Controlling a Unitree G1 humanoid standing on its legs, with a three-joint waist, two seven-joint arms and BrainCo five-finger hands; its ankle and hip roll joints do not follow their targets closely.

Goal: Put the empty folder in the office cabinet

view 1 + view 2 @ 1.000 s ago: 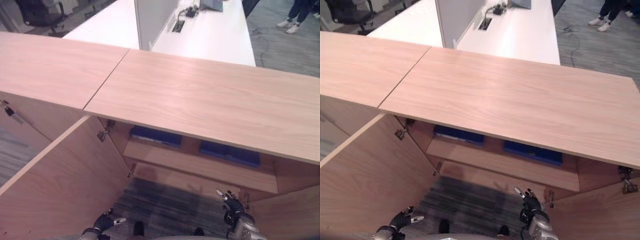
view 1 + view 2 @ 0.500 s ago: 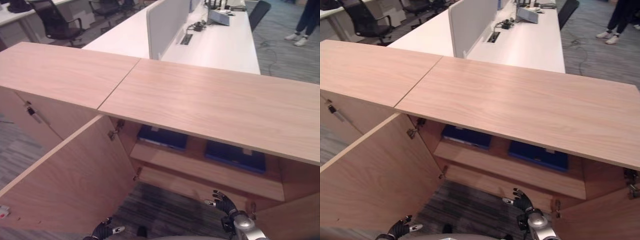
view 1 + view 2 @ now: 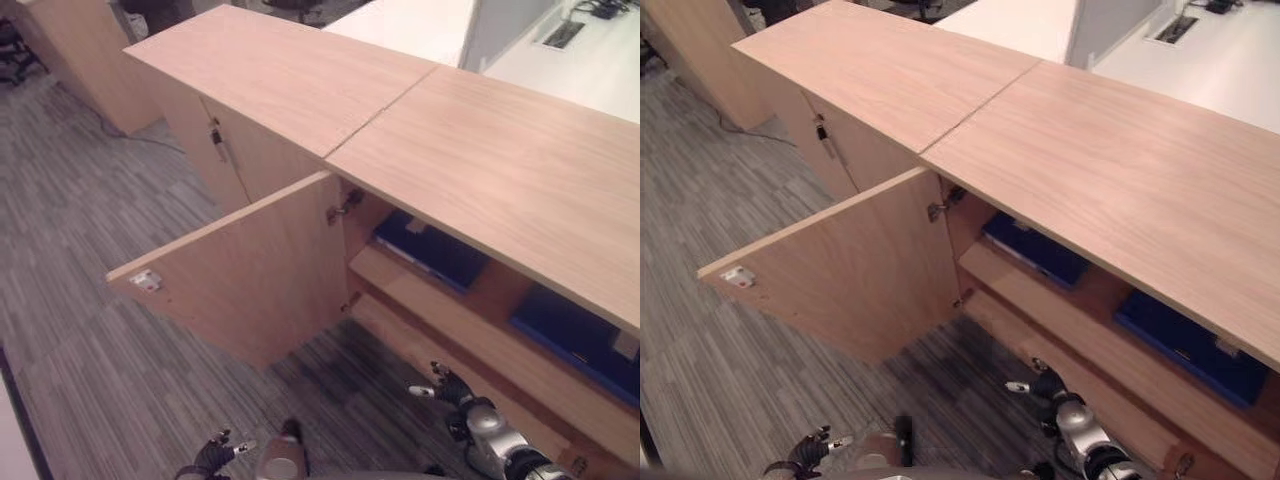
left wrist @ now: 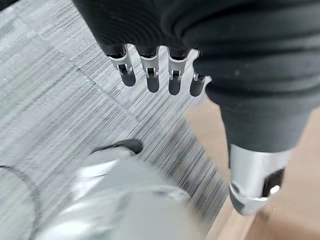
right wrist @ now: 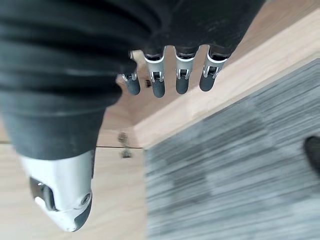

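- The long light-wood office cabinet (image 3: 480, 160) stands with two doors (image 3: 250, 270) swung wide open over the grey striped carpet (image 3: 90, 300).
- Two flat dark-blue folders (image 3: 430, 250) lie on its upper shelf, one near the hinge side, the other (image 3: 575, 340) well apart along it; both are already inside, and I cannot tell which one is the empty one.
- The right hand (image 3: 447, 385) hovers low before the shelf, fingers relaxed and spread, holding nothing.
- The left hand (image 3: 215, 455) hangs near the floor, equally loose and empty.
- Risk, as I judge it: the open doors jut out; a careless swing or step could knock them.
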